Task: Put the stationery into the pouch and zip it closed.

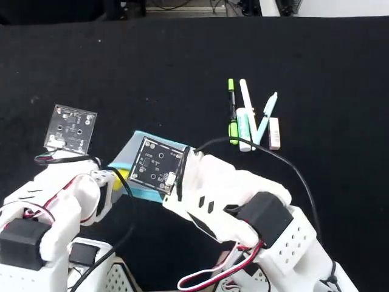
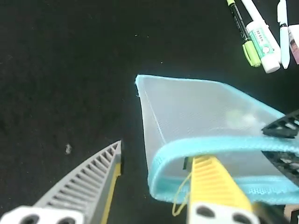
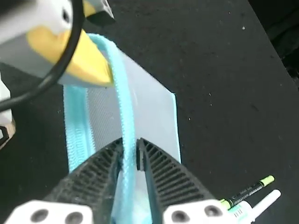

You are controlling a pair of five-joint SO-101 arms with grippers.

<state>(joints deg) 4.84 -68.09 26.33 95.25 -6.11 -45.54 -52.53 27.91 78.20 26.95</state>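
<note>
The pale mesh pouch point(image 1: 126, 156) with a teal zipper rim lies between the two arms, its mouth held open. My right gripper point(image 3: 131, 150) is shut on the upper teal rim of the pouch point(image 3: 149, 112). My left gripper point(image 2: 159, 154) is open: its yellow finger point(image 2: 212, 186) sits inside the mouth of the pouch point(image 2: 196, 112), and its grey finger point(image 2: 93, 186) is outside. Further right on the table lie a green pen point(image 1: 232, 112), a white marker point(image 1: 246, 100), a white tube point(image 1: 244, 129), a light blue pen point(image 1: 265, 118) and an eraser point(image 1: 274, 133).
A black cloth point(image 1: 182, 67) covers the table, with bare cloth behind and to the left of the pouch. The right arm's white body point(image 1: 243, 201) and its black cable point(image 1: 285, 164) cross close to the stationery.
</note>
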